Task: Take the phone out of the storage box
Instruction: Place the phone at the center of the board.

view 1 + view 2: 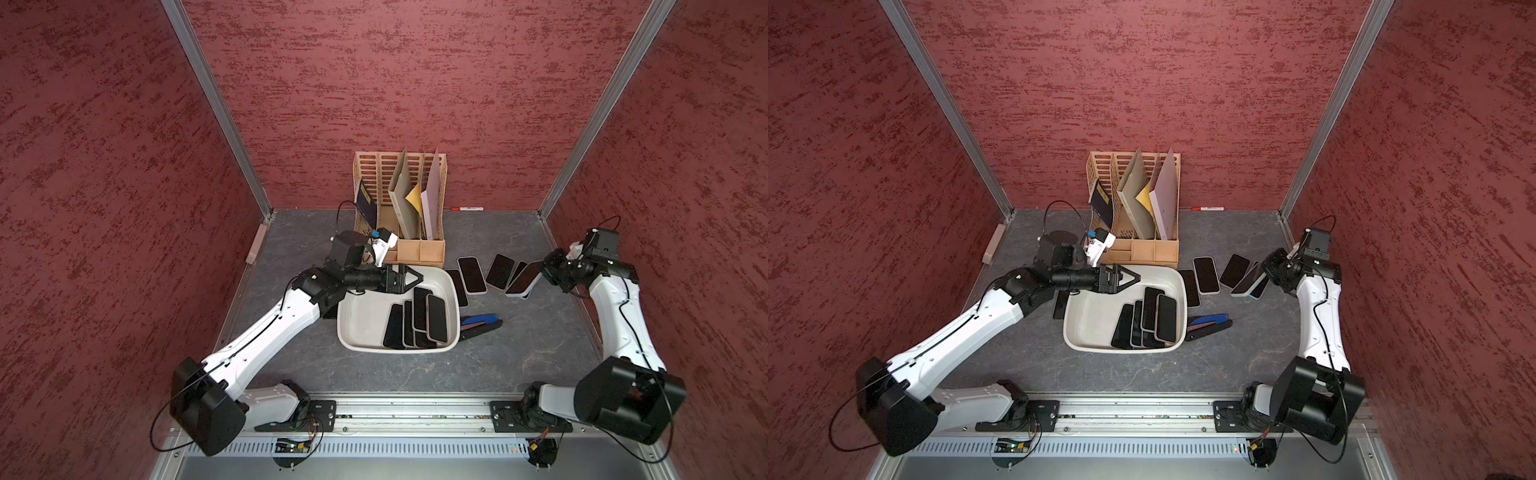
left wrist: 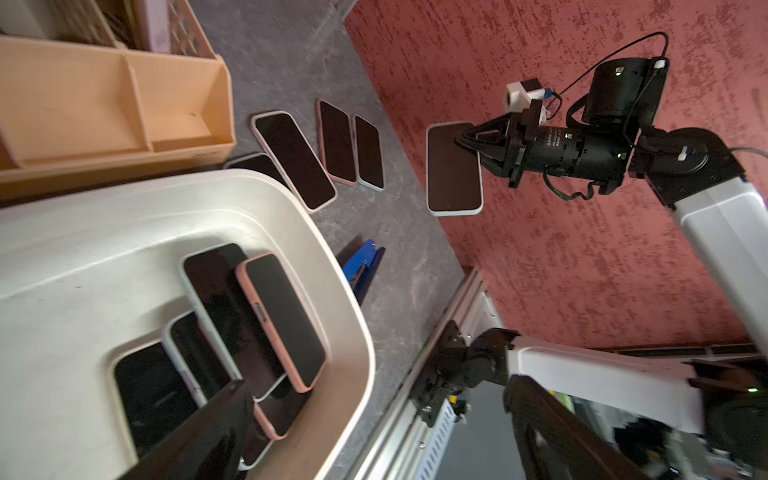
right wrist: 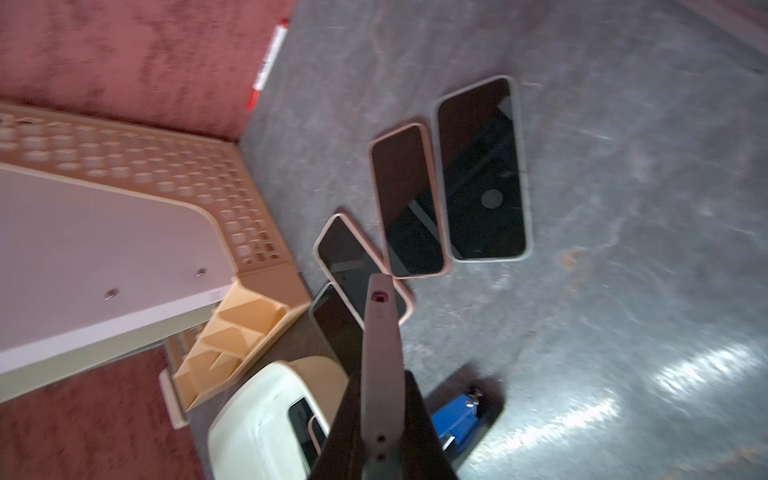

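Note:
The storage box (image 1: 359,322) (image 1: 1086,320), an off-white tub, sits mid-table with several phones (image 1: 435,318) (image 2: 282,320) stacked against its right side. My left gripper (image 1: 419,276) (image 1: 1137,276) (image 2: 376,384) hangs open over the box's far rim, with nothing between its fingers. My right gripper (image 1: 543,272) (image 1: 1268,272) (image 3: 380,415) is shut on a pale-cased phone (image 1: 523,284) (image 2: 454,168) (image 3: 380,353), held tilted above the table at the right, outside the box. Several more phones (image 1: 471,274) (image 3: 482,170) lie flat on the table between the box and that gripper.
A beige slotted file rack (image 1: 401,199) with folders stands behind the box against the back wall. A blue and black stapler-like tool (image 1: 480,322) lies just right of the box. A red marker (image 1: 467,208) lies along the back wall. Red walls close in three sides.

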You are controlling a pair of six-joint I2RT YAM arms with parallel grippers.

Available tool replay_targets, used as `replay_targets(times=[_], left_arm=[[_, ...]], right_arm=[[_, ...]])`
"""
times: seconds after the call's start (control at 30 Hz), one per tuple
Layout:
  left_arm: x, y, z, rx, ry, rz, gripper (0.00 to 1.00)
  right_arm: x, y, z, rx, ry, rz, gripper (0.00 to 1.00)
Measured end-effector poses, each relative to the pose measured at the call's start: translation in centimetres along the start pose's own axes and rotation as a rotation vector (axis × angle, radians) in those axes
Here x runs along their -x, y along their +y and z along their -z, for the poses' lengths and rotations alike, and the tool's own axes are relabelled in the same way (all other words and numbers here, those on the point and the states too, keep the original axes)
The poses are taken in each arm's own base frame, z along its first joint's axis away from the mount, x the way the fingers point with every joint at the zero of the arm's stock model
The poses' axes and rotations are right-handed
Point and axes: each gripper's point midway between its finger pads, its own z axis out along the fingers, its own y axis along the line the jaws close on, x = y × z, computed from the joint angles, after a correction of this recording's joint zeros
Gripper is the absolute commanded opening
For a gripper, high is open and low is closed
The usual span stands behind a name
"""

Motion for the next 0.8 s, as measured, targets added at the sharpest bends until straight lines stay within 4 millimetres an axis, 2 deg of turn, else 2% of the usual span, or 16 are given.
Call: replay_targets(times=[0.17, 0.27, 0.37, 0.6, 0.8], left_arm=[[-2.5, 3.5, 2.5, 0.134, -0.079, -0.052, 1.00], [-2.8, 4.5, 3.2, 0.174, -0.099, -0.056, 1.00], [-2.7, 4.8, 3.8, 0.195, -0.110, -0.069, 1.00], [-2.5, 3.7, 5.4, 0.183, -0.146, -0.134, 1.00], [-2.4, 3.6, 5.7, 0.186, -0.157, -0.142, 1.00]], right_arm=[[0.6, -6.7, -1.5, -0.191, -0.012, -0.070, 0.00], [0.8, -9.8, -2.6, -0.262, -0.012, -0.100, 0.00], [0.7, -11.9, -4.0, -0.297, 0.005, -0.119, 0.00], [2.0, -13.4, -7.9, -0.302, 0.016, -0.092, 0.00], [4.8, -12.6, -10.0, -0.228, -0.037, -0.048, 0.00]])
